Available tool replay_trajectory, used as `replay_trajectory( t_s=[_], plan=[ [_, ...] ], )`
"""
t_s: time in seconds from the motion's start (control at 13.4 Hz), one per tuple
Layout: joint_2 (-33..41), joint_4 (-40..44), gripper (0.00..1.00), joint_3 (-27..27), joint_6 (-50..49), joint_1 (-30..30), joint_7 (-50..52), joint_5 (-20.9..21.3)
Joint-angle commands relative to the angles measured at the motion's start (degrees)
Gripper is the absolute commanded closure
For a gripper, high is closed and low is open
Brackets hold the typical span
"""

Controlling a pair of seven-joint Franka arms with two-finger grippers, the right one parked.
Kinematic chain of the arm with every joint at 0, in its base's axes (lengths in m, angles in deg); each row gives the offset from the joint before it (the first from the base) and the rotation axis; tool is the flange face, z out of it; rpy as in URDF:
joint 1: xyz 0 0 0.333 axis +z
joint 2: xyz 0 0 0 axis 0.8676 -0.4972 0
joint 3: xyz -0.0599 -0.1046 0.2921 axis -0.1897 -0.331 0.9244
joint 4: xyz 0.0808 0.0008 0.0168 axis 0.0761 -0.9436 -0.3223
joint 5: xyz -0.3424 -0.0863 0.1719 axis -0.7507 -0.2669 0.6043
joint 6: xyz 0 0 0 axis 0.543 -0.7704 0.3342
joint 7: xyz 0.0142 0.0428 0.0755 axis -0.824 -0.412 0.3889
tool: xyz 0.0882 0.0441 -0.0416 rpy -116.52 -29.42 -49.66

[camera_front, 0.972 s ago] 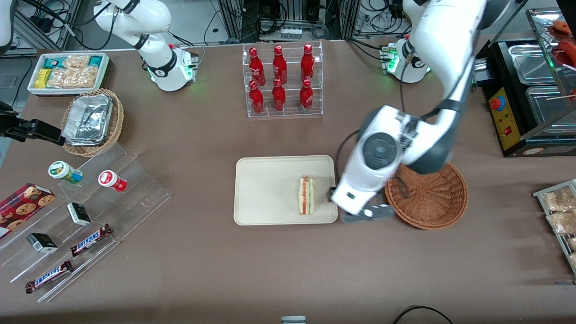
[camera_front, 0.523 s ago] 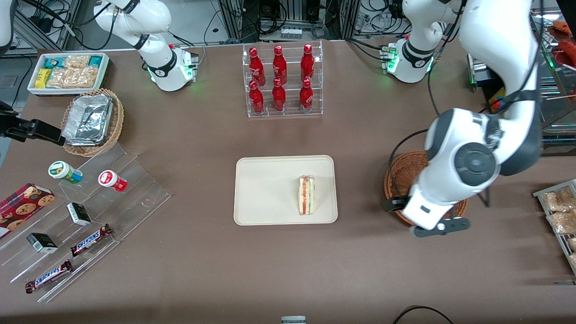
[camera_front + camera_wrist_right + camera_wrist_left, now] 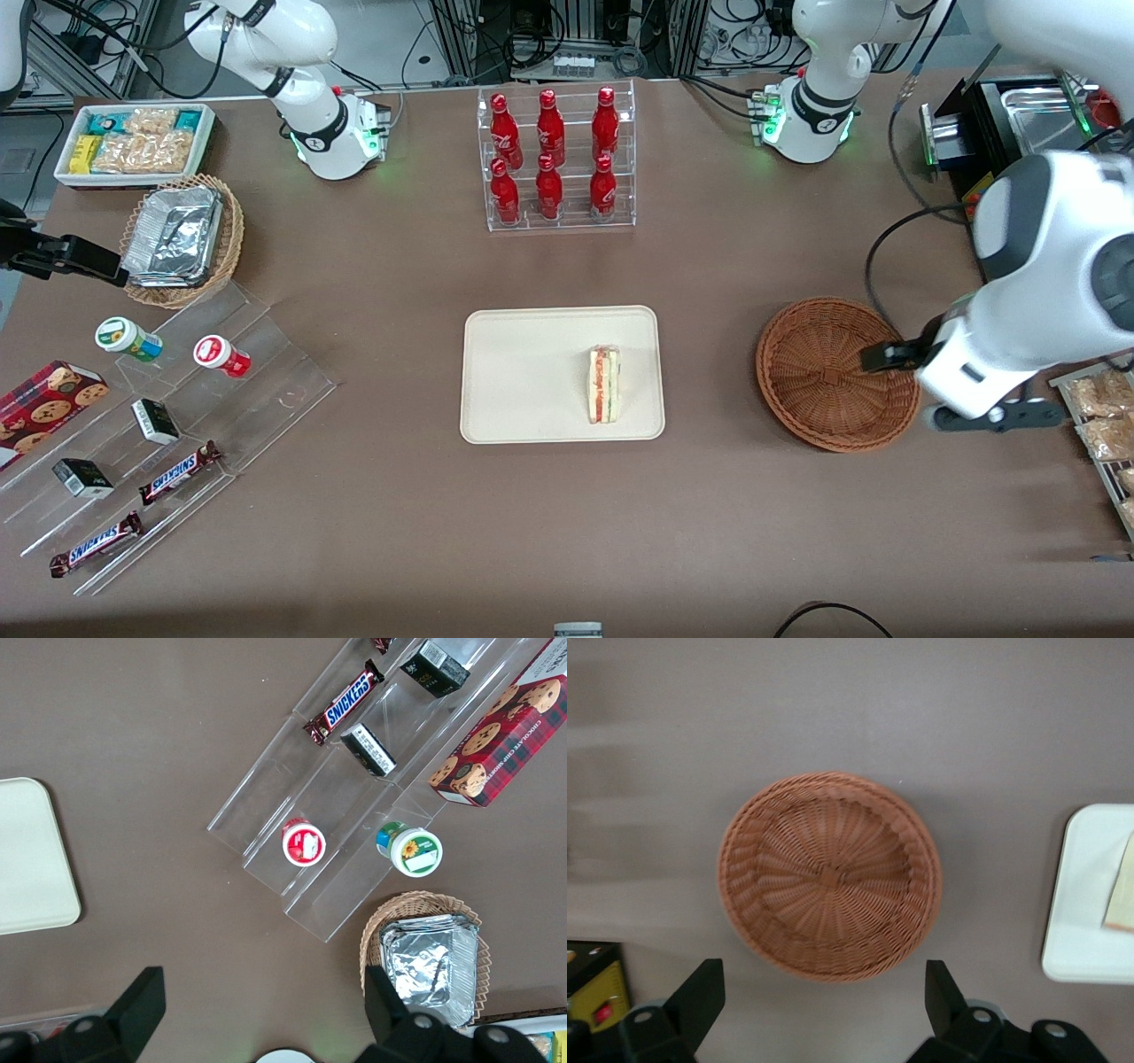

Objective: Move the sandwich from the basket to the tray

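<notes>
Task apparently done: sandwich (image 3: 604, 385) resting on tray (image 3: 523, 372), toward its 3 o'clock rim. Basket (image 3: 824, 372) empty. Gripper (image 3: 824, 1014) spread wide, holding nothing, hanging above basket's 3 o'clock edge.

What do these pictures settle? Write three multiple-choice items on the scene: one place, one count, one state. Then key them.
1. Where is the sandwich?
A in the basket
B on the tray
C on the bare table

2. How many red bottles stand in the clear rack?
A four
B six
C eight

3. How is the gripper?
A open, holding nothing
B shut on the sandwich
C shut on a bottle

Key: B, it lies on the tray, basket empty; B, two rows of three; A, fingers spread above the basket.
</notes>
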Motion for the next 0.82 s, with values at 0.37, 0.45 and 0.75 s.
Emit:
replay_trajectory(
  t_s=[0.37,0.45,0.75],
  plan=[
    [11.2,-1.7,0.0,-0.6,-12.8,1.7,-3.7,-0.4],
    [13.0,-2.4,0.0,0.8,-14.2,1.2,-3.4,-0.3],
    [16.6,-5.1,0.0,8.5,-14.5,-2.9,-3.7,-0.7]
  ],
)
